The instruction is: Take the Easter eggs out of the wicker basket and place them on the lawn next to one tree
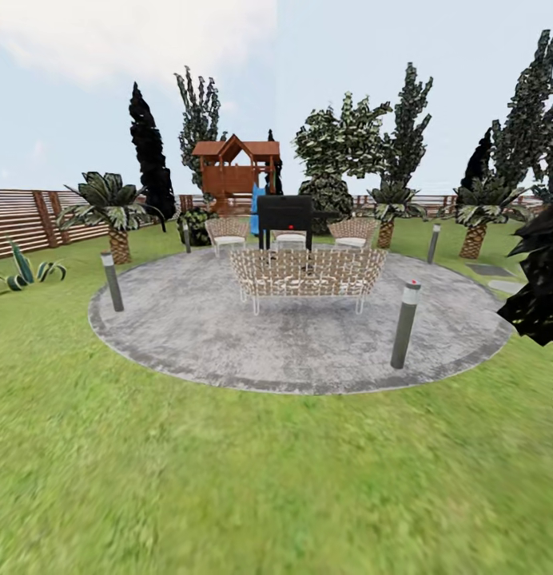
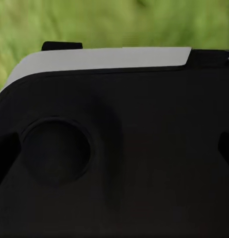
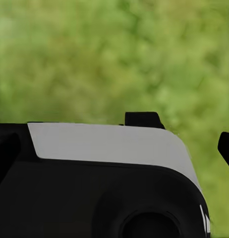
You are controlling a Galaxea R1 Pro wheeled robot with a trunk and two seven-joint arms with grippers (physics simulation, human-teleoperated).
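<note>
From the head camera the wide, mottled bright green lawn (image 1: pixel 252 487) runs up to a round grey paved patio (image 1: pixel 300 335), which serves here as the landmark. On the patio stands a woven wicker bench (image 1: pixel 307 273) with a black grill (image 1: pixel 285 214) and three wicker chairs behind it; grey bollard lamps (image 1: pixel 405 323) ring its edge. Beyond the patio are a red-brown wooden playhouse (image 1: pixel 235 169), a brown horizontal-slat fence (image 1: pixel 37 220) on its far left, short scaly palms (image 1: pixel 113 212) and tall dark conifers.

The wrist cameras look past the robot's black and white body panels (image 2: pixel 114 148) onto blurred grass (image 3: pixel 114 59). Whether either pincer is released or clenched cannot be told.

The basket and eggs lie somewhere away from the patio (not in this outlook), so the robot appears to be searching. The risk I judge: driving toward the patio and striking a bollard, or mistaking a palm or conifer for the chosen tree.
</note>
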